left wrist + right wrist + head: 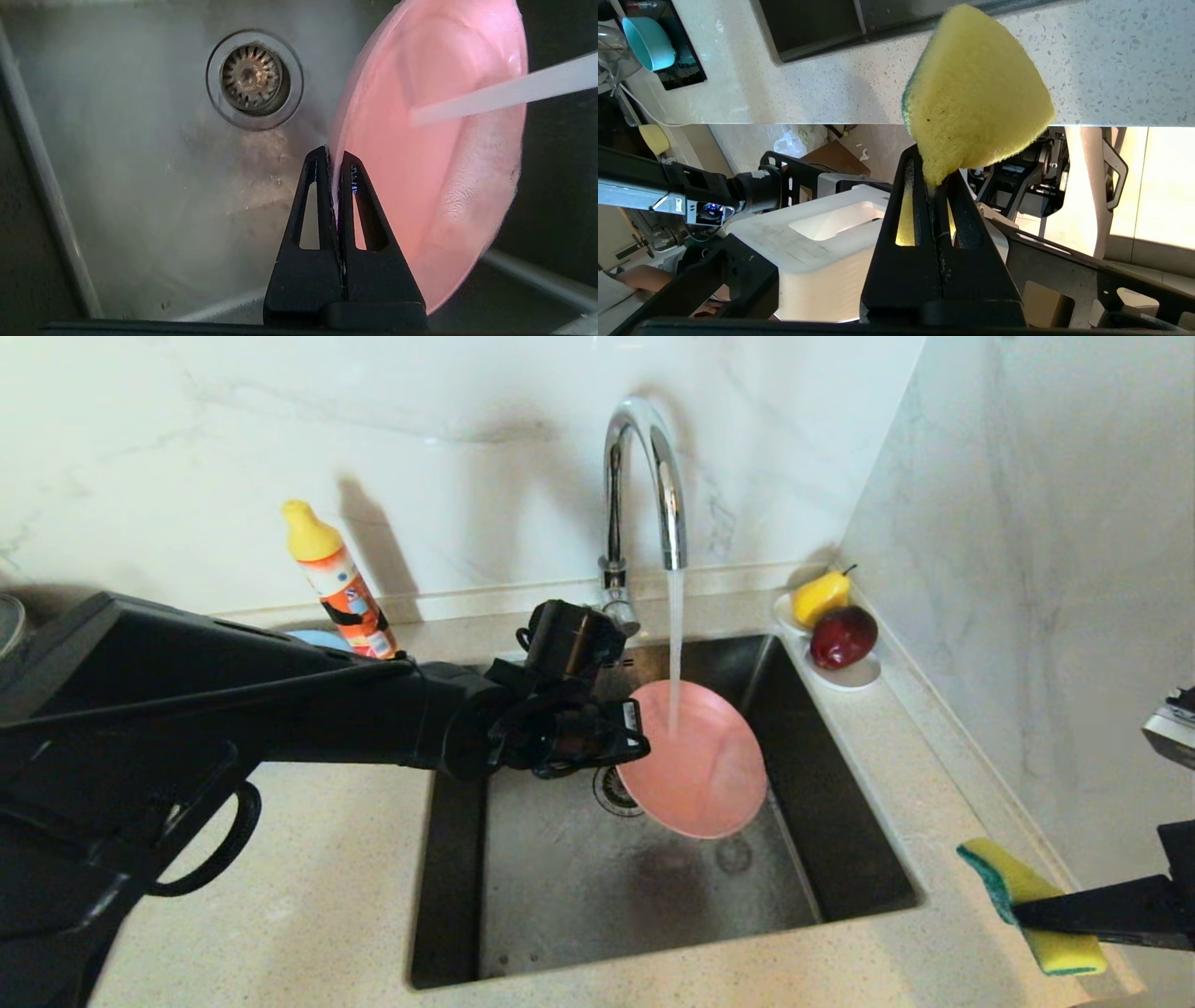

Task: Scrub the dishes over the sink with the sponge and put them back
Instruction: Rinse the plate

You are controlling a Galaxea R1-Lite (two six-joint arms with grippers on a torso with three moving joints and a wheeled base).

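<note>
Left gripper [627, 739] has its jaws clamped on the rim of the pink plate [695, 761], holding it tilted on edge over the sink [840, 821]. Plate body fans out beyond the jaw tips, toward the sink's far right side. Water stream [674, 649] from the chrome faucet [644, 476] lands on the plate's upper face, well past the jaws. Drain strainer [254, 78] sits beyond and to one side of the jaws, clear of the plate.

Right gripper [934, 186] has its jaws pinched shut on the middle of the yellow sponge [976, 93]; sponge bulges out past the tips, bent, green scouring layer showing along 1 edge. It hangs over the desk [327, 896] front right of the sink, well apart from the plate.

Handling, as judgement: plate looks stiff, light, probably plastic, wet so slippery; the thin rim pinch could let it swivel or slip once scrubbing pressure comes. Grip at the rim is the only practical hold. Sponge is soft and compressible, so the mid-sponge hold will flex; press with its broad face.

Other stuff: soap bottle [341, 583], and a pear [822, 595] and a dark red fruit [843, 637] in a small white dish.
</note>
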